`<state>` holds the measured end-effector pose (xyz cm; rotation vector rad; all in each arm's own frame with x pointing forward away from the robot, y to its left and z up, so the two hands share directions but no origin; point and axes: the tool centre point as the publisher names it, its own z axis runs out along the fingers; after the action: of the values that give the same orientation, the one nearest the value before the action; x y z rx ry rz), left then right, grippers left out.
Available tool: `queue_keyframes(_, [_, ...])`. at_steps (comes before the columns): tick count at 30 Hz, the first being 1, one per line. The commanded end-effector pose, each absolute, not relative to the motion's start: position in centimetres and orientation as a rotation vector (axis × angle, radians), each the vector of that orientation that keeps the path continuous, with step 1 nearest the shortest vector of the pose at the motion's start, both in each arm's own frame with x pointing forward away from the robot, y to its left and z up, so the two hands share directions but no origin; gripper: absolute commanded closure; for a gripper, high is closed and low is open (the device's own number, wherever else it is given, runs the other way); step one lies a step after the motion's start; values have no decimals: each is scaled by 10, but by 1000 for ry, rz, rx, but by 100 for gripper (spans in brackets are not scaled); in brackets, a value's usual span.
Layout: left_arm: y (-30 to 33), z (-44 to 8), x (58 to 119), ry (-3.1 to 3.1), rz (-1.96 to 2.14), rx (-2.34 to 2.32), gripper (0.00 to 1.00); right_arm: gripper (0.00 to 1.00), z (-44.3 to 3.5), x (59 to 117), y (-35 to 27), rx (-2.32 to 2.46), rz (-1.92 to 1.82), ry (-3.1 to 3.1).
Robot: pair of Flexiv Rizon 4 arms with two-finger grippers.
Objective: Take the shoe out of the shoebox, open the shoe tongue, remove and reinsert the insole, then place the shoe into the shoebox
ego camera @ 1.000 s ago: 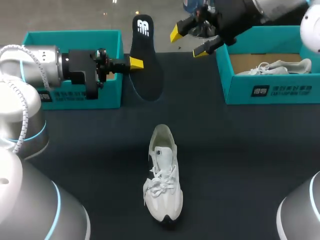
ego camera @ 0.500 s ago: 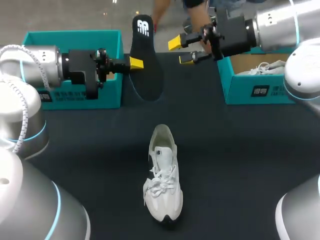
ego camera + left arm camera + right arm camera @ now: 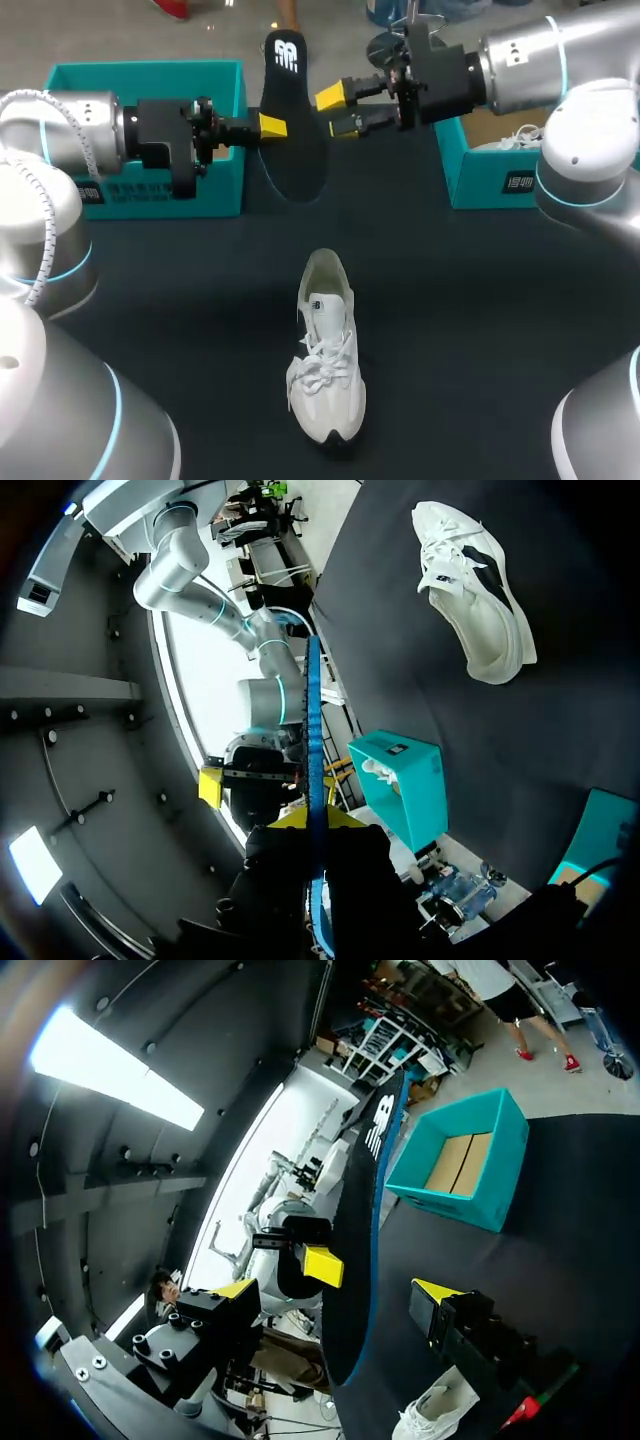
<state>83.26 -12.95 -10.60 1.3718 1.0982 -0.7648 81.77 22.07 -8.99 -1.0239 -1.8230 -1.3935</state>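
Left hand (image 3: 272, 126) tight on the upright insole (image 3: 295, 150), right hand (image 3: 338, 111) spread just beside it, above dark table (image 3: 480, 300).

The insole (image 3: 290, 120) is black, with a white logo at its heel end and a blue edge. The shoe (image 3: 325, 350) is white, laces included, with a dark patch at its toe. The left shoebox (image 3: 140, 75) and the right shoebox (image 3: 500, 180), at the table's far corners, are teal with black print on their front walls. The left one is brown inside. The table (image 3: 480, 320) is near-black. My left gripper (image 3: 272, 126) and right gripper (image 3: 338, 111) have yellow tips on black bodies. My 2 arms are silver with cyan rings.
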Motion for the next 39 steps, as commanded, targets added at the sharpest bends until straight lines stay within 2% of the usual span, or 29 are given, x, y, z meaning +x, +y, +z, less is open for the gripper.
queue_keyframes(1, [-131,-107,833,1097,-762,1371,100,0,-86,828,246,-1003,-1384,-1831])
queue_keyframes(9, [-131,-107,833,1097,-762,1371,100,0,-91,821,250,-1029,-1338,-1817])
queue_keyframes(10, [-131,-107,833,1097,-762,1371,100,11,-91,821,250,-1030,-1340,-1816])
queue_keyframes(11, [-131,-107,833,1097,-762,1371,100,38,-92,821,250,-1030,-1341,-1814])
queue_keyframes(12, [-131,-107,833,1097,-762,1371,100,58,-93,820,250,-1039,-1332,-1811])
queue_keyframes(13, [-131,-107,833,1097,-762,1371,100,72,-94,820,250,-1046,-1334,-1808])
queue_keyframes(14, [-131,-107,833,1097,-762,1371,100,97,-95,820,250,-1045,-1337,-1806])
queue_keyframes(15, [-131,-107,833,1097,-762,1371,100,100,-95,820,250,-1045,-1334,-1806])
queue_keyframes(39, [-131,-107,833,1097,-762,1371,100,100,-103,830,247,-1128,-1331,-1819])
